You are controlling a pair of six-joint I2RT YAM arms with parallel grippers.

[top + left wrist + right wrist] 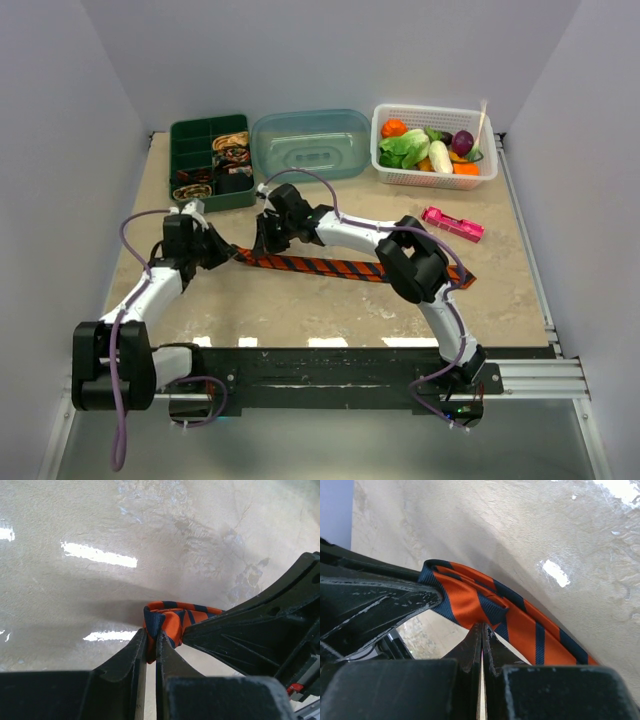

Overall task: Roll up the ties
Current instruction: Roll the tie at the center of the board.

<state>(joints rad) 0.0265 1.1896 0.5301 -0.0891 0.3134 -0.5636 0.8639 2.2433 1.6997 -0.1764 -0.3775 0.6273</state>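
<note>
1. The orange tie (340,266) lies stretched across the middle of the counter (300,315), with its narrow end folded over at centre left.
2. The left claw (151,639) is almost closed and pinches that fold. The right claw (482,629) is fully closed with its tips against the fabric, but whether it pinches any cannot be told.
3. The cloth looks light, limp and slippery, so it is probably best held at the folded end.
4. The counter is smooth and glossy, and pale walls enclose it.
</note>
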